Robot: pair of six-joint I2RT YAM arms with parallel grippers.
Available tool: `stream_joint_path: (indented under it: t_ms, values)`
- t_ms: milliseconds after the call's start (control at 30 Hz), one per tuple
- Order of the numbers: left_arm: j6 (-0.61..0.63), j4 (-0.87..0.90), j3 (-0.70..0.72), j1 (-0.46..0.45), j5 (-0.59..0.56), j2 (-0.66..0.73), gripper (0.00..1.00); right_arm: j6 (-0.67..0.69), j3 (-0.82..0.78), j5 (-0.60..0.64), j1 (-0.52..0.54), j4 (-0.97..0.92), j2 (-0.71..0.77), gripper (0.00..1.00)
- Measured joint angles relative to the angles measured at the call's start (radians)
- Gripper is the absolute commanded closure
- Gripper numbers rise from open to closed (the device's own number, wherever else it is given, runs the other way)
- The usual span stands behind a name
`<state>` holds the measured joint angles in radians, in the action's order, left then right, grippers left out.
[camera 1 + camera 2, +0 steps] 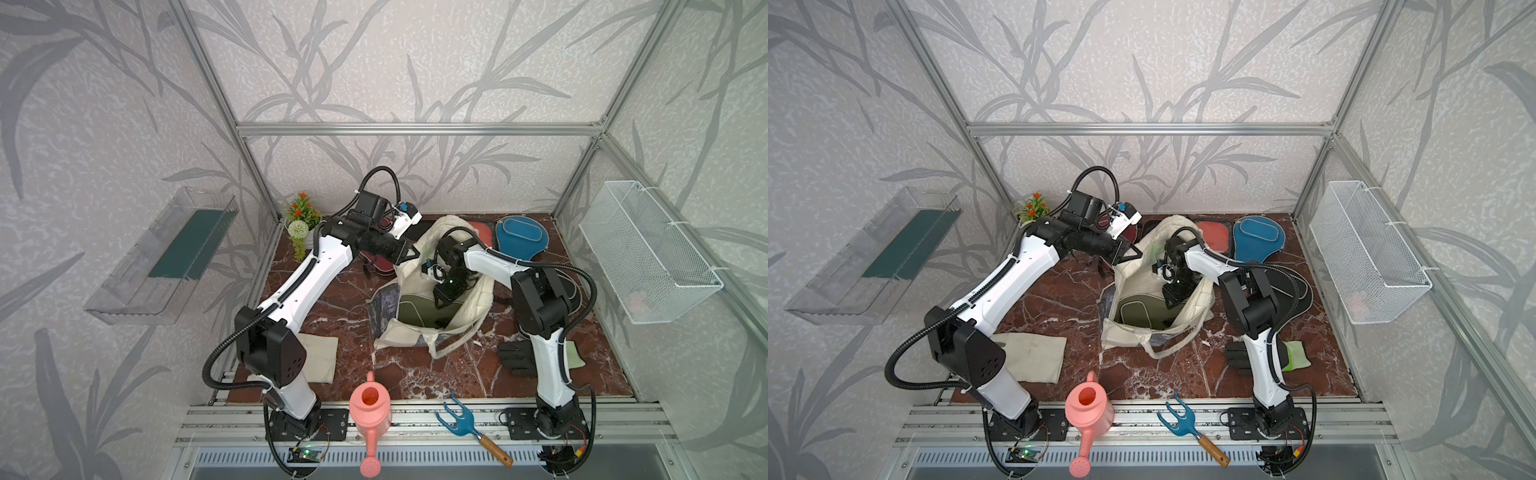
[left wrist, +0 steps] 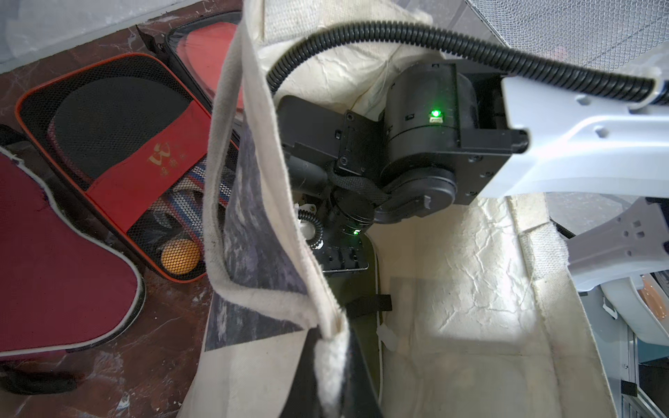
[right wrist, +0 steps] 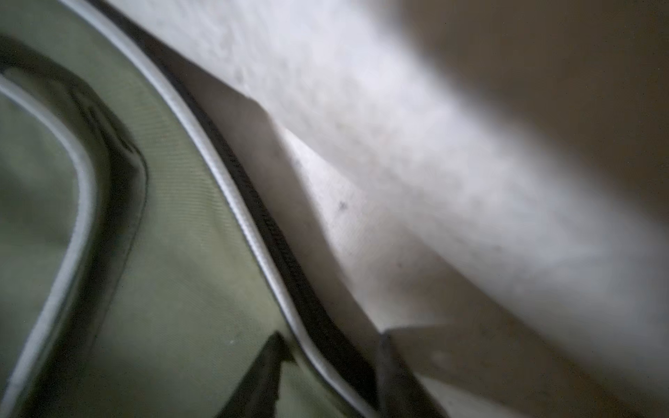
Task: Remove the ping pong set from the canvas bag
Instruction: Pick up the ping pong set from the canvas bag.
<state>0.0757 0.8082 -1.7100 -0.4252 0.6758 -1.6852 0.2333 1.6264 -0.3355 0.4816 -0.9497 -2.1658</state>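
The right pincer [image 1: 439, 305] sits deep in the canvas bag [image 1: 478, 309], right over the olive paddle case [image 1: 413, 311] lying at the bottom; whether it grips anything, I cannot tell. The left pincer [image 1: 410, 251] is clamped tight on the bag's rim. On the counter [image 1: 345, 316], the blue case [image 1: 521, 237] lies behind the bag and the maroon case [image 2: 54, 271] beside it.

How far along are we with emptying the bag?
Out on the table: blue case, maroon case, black case and the flat box. In hand: left pincer grips the bag at its rim while right pincer reaches inside over the olive case. Left: lifting that olive case out.
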Motion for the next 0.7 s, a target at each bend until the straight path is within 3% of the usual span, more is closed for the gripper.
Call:
stream_joint_path:
  t_ms: [100,133,433,700]
  values:
    - [-0.001,-0.007,0.0,0.029,0.008,0.0,1.0,0.01,-0.039,-0.018,-0.015,-0.005,0.037,0.99]
    - [-0.002,-0.011,0.0,0.037,0.009,0.0,1.0,0.008,-0.05,-0.019,-0.018,-0.008,0.053,1.0]
    - [-0.008,-0.032,0.005,0.077,-0.006,0.002,1.0,-0.024,-0.126,-0.008,-0.043,-0.015,0.224,1.0]
    - [-0.005,-0.03,0.01,0.079,-0.082,0.002,1.0,-0.14,-0.225,-0.082,-0.048,0.076,0.466,1.0]
